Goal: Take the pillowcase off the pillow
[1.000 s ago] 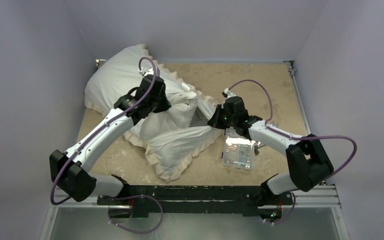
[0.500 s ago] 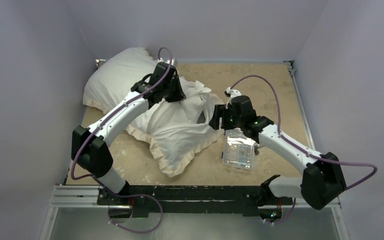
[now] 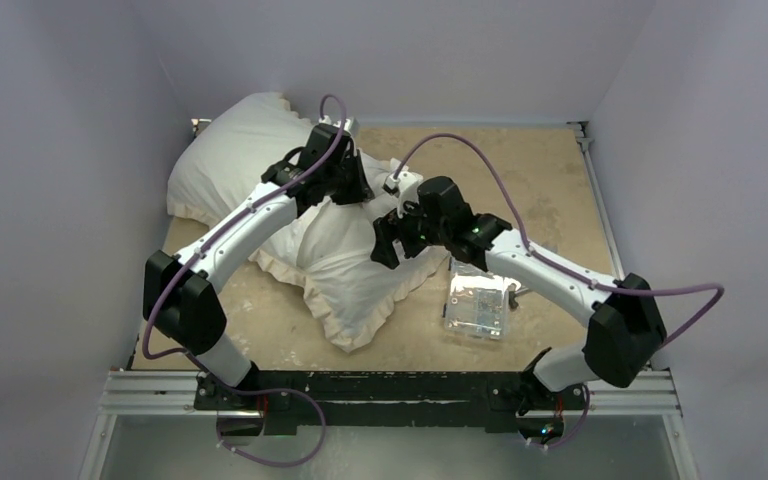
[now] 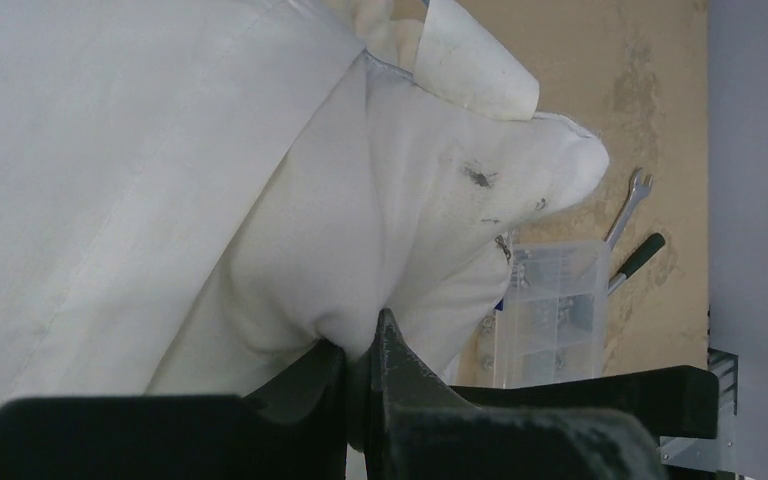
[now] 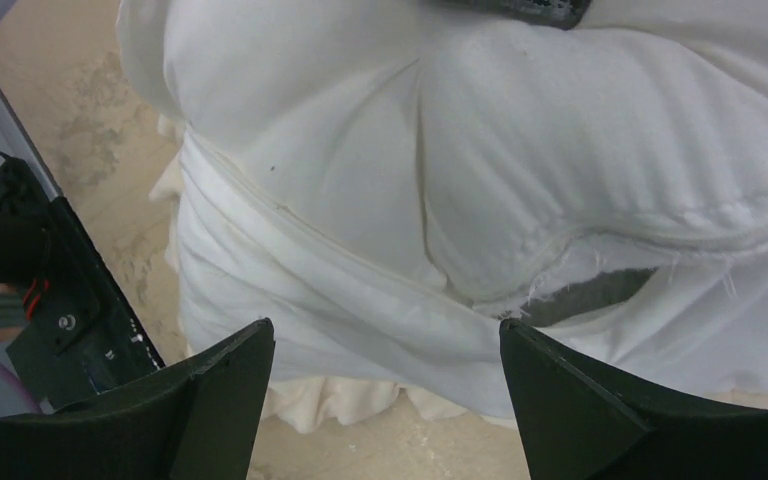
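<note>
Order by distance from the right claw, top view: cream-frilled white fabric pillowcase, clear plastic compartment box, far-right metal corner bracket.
1. Cream-frilled white pillowcase, under the right claw.
2. Clear plastic compartment box, right of it, near side.
3. Metal bracket, far right corner.

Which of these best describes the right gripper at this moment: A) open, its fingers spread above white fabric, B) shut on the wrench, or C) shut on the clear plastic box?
A: in the right wrist view the right gripper has its two fingers standing wide apart over the white pillowcase with nothing clamped, and in the top view the clear plastic box lies apart from it on the table.
</note>
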Available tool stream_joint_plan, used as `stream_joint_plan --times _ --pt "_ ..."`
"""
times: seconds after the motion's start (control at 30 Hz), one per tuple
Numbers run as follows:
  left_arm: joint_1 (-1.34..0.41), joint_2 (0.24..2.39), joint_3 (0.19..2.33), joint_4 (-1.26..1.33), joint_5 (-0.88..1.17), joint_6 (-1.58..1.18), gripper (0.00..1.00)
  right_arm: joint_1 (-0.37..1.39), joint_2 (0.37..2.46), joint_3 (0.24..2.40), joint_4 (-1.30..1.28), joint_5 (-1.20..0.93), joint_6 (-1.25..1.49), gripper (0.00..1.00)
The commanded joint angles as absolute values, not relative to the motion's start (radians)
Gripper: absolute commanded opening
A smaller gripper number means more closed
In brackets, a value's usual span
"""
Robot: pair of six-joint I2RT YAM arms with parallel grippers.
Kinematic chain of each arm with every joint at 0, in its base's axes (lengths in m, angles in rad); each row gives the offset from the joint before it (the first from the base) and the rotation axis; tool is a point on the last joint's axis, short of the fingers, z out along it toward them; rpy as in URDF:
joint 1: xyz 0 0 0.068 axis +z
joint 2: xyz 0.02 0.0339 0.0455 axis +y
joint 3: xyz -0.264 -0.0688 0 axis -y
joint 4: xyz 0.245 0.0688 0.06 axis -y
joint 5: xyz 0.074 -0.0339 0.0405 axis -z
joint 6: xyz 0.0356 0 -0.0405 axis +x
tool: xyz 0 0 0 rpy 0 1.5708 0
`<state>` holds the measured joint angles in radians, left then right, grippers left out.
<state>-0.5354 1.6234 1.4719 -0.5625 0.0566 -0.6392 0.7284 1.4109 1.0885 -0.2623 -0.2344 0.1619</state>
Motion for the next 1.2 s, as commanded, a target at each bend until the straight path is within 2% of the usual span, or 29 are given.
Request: stream_joint_plan --times 0.0,0.1,0.2,0.37,0.47,0.53,0.7,0.8,1.0,1.17 --pt "-0.518 1.604 1.51 -0.504 0.078 -0.608 0.0 0.729 1.466 1.167 -0.207 -0.335 0.076 0.85" --pt "-0.518 1.608 1.517 -0.506 0.077 -0.605 0.0 0.74 1.513 1.179 -0.18 -0.378 0.062 0.83" --pt "-0.517 1.623 1.536 -0.509 0.075 -0.601 0.0 0.748 1.558 1.189 -0.191 -0.409 0.054 0.73" --pt "-0.517 1.663 1.601 -0.53 0.035 -0.582 0.0 0.77 1.542 1.141 -0.217 -0.437 0.051 0.47" --pt "-0.515 1.698 1.648 -0.537 0.024 -0.578 0.0 0.784 1.492 1.076 -0.221 -0.448 0.064 0.26" --pt "-0.515 1.722 1.683 -0.536 0.019 -0.582 0.0 0.799 1.458 1.033 -0.218 -0.448 0.078 0.15" --pt "-0.513 1.794 1.755 -0.534 0.004 -0.603 0.0 0.849 1.399 0.95 -0.199 -0.437 0.127 0.1" --pt "-0.508 1.829 1.796 -0.526 -0.007 -0.624 0.0 0.881 1.372 0.896 -0.163 -0.432 0.165 0.0" --pt "-0.5 1.887 1.897 -0.503 -0.043 -0.662 0.0 0.951 1.379 0.777 -0.071 -0.427 0.253 0.0" --pt "-0.483 1.897 1.898 -0.453 -0.184 -0.684 0.0 1.031 1.436 0.758 -0.068 -0.458 0.273 0.0"
